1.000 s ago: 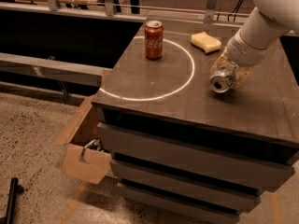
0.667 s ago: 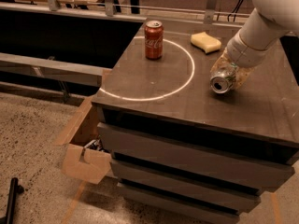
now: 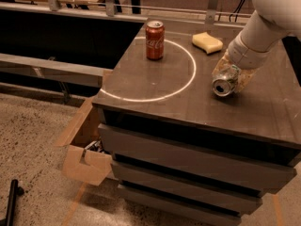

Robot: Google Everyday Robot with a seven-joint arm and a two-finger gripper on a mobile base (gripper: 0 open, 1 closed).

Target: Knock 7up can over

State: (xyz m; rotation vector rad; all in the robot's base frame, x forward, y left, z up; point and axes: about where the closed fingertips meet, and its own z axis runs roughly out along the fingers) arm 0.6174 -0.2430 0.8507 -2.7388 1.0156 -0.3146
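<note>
Dark cabinet top (image 3: 155, 86), white ring (image 3: 141, 99), speckled floor (image 3: 37, 135) — gripper (image 3: 229, 80) releasing tipped 7up can (image 3: 220, 85)

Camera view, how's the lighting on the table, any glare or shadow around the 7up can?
Camera view: dim, warm light. The 7up can, lying on its side at the right of the table, glints on its silver top. The claw is right at it, with a dark shadow just beneath. A pale ring stands out on the dark surface, and the upright Coca-Cola can has a highlighted lid.
</note>
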